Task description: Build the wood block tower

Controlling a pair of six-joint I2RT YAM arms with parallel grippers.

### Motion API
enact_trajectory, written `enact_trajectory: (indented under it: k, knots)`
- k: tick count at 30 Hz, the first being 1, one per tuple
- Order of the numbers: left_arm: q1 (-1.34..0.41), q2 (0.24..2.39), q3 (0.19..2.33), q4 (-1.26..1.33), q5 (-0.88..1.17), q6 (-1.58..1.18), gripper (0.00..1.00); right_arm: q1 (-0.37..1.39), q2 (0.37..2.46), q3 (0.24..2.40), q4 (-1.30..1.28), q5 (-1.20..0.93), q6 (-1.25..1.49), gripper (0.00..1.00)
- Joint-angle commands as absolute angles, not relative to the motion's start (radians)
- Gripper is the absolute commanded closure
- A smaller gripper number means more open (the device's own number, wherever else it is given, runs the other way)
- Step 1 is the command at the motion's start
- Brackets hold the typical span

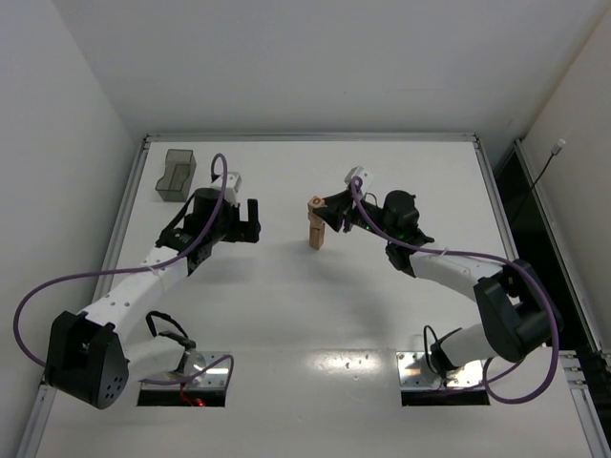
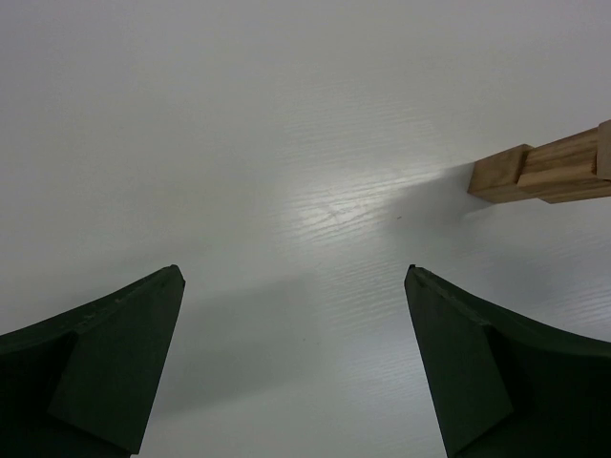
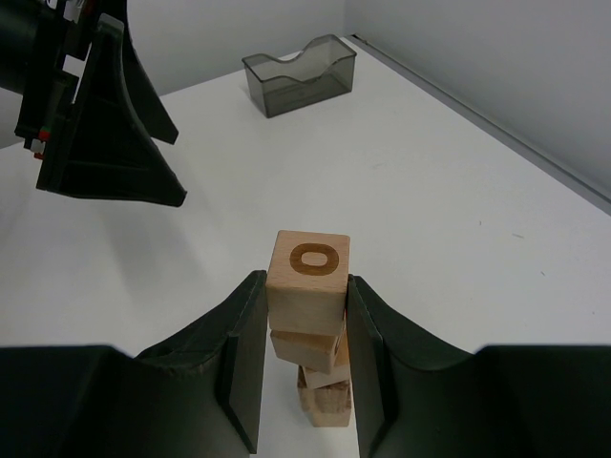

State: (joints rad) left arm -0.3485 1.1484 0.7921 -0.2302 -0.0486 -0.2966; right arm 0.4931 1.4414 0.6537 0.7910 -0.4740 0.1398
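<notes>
From above, the tower point(image 1: 316, 232) is seen well apart from every table point(image 1: 286, 315) edge. By the left wrist, the left gripper point(image 2: 294, 277) is spread wide, with the tower at two o'clock. By the right wrist, the top block point(image 3: 307, 272) is clamped by the right gripper point(image 3: 305, 286).

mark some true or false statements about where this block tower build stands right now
1. The right tool is shut on the top block, which bears an O. True.
2. The left tool holds a block. False: it is open and empty, over the bare table.
3. The tower is stacked with every block squarely in line. False: the blocks sit offset and twisted against one another.
4. The grey bin stands at the far left of the table, apart from the tower. True.
</notes>
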Motion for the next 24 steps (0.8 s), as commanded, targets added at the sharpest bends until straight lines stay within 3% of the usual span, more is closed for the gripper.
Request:
enact_trajectory:
  k: [1, 19, 24]
  knots:
    - [-0.36, 1.154, 0.841, -0.193, -0.049, -0.302, 0.0, 0.488, 1.45, 0.655, 0.836, -0.485, 0.141, 1.0]
    - [-0.36, 1.163, 0.841, -0.193, -0.049, -0.302, 0.0, 0.488, 1.468, 0.664, 0.827, -0.485, 0.141, 0.99]
    - [-0.36, 1.163, 0.841, -0.184, -0.049, -0.302, 0.0, 0.488, 1.477, 0.664, 0.827, -0.476, 0.141, 0.92]
